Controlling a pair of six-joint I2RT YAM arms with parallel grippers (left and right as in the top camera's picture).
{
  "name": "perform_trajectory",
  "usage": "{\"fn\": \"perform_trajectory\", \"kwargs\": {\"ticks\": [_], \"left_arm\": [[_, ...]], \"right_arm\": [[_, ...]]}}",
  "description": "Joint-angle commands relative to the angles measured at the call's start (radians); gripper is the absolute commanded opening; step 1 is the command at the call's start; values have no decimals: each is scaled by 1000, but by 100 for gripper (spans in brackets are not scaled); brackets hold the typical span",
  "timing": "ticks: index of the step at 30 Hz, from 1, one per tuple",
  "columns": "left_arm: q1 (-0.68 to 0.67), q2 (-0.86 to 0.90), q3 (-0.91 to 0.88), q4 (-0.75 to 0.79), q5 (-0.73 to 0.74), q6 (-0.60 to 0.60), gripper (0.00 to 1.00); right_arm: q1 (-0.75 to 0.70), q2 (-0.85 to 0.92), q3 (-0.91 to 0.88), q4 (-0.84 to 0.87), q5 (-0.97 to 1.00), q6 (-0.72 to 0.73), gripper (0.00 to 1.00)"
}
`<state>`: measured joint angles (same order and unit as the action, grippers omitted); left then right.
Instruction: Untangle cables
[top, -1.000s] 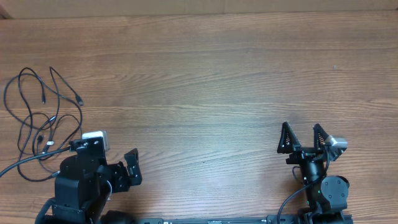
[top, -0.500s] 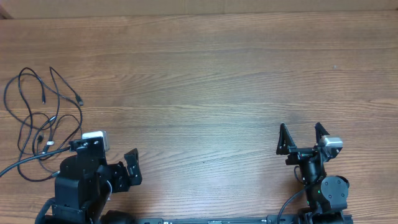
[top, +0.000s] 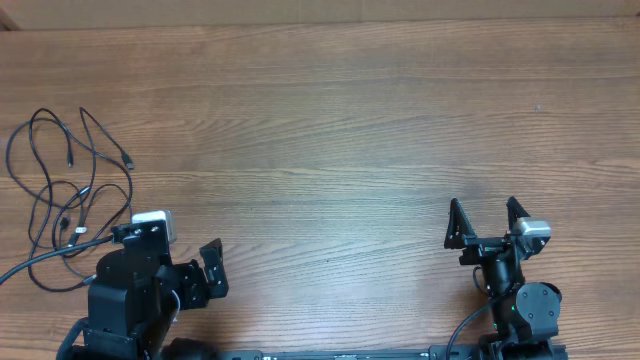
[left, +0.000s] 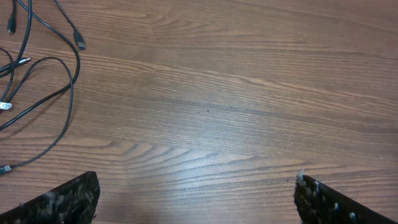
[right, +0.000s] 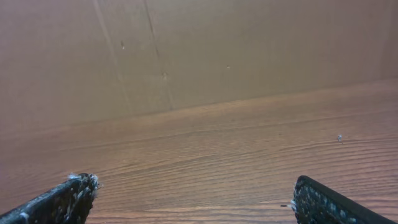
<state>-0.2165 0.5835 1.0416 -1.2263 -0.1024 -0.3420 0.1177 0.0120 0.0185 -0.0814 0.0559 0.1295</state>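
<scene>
Tabletop (top: 330, 130) of brown grained wood, filling nearly the whole overhead view. Behind its far edge, cardboard panel (right: 186, 50), plain brown, upright in the right wrist view, marked by a couple of faint creases.

At the near edge, left arm (top: 130, 295), a bulky black mass with a small white block on top, set toward the near-left corner. Right arm (top: 522, 305), slimmer, at the near-right, well apart from the left one.

Cables (top: 60, 190), thin and black, lying on the wood at the far-left side, just ahead of and to the left of the left arm. Several loose loops crossing one another, bunched tighter toward the near end, free ends splayed out toward the table's far side. Touched by neither gripper. Seen again in the top-left corner of the left wrist view, curving off that picture's left edge.

Left gripper (left: 196, 199), spread wide, nothing between its two dark fingers (left: 68, 199), aimed across plain wood to the right of the cables. Right gripper (top: 487, 222), likewise wide apart and holding nothing, pointing toward the far edge, showing from above as two black prongs.

Smallest of all: plug (left: 81, 44), dark, on a free cable end; silver-tipped plug (left: 5, 106) at the left border of the left wrist view, partly cut off.
</scene>
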Motion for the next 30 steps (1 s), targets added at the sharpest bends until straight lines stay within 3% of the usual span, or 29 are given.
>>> {"fn": "perform_trajectory", "kwargs": {"ticks": [1, 16, 20, 26, 30], "left_arm": [[-7, -3, 1, 3, -12, -14, 99], [-8, -10, -5, 3, -12, -14, 99], [-8, -21, -20, -8, -28, 35, 100], [-6, -85, -151, 7, -29, 14, 99], [-6, -155, -274, 116, -28, -25, 100]], "right_arm": [[-6, -9, -11, 4, -5, -7, 100], [-6, -9, -11, 4, -5, -7, 100], [-6, -9, -11, 4, -5, -7, 100], [-6, -9, -11, 4, -5, -7, 100], [-6, -9, -11, 4, -5, -7, 100]]}}
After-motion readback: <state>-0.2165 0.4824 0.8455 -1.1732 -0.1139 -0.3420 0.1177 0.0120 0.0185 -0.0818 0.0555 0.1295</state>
